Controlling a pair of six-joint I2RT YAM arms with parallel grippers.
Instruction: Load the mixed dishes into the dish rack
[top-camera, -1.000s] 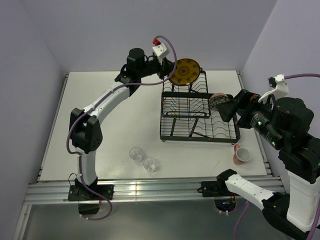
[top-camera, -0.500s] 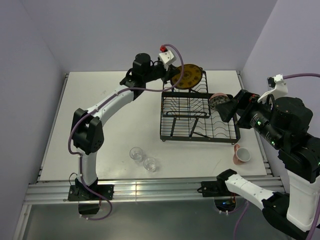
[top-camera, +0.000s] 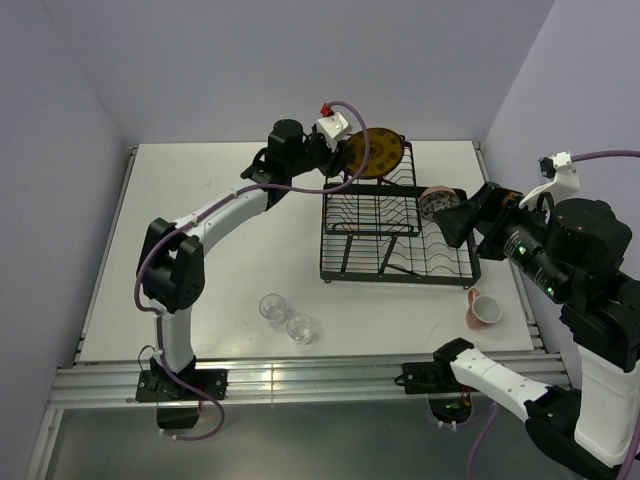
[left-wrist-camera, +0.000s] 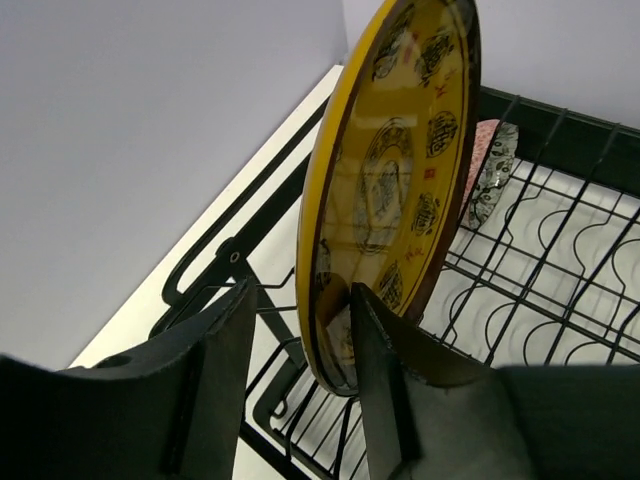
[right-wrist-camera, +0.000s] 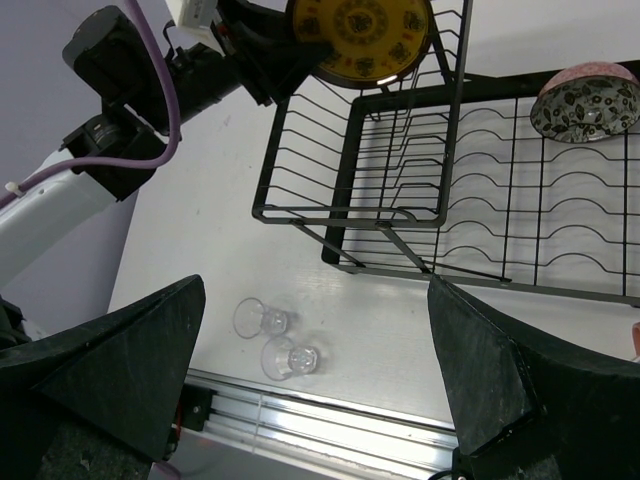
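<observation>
Plate (left-wrist-camera: 390, 200): round, glossy yellow, in wire rack (left-wrist-camera: 570, 135) | left fingers (left-wrist-camera: 220, 380) loose astride rim | right fingers (right-wrist-camera: 120, 350) wide

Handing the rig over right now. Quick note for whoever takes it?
Left gripper: open, jaws either side of the plate, which stands on edge at the far end of the dish rack.
Right gripper: open, empty, held up near the rack's right side.
Done: plate and patterned bowl are in the rack.
Left: two tumblers on the table in front of the rack. A pink cup sits by its near right corner.
</observation>
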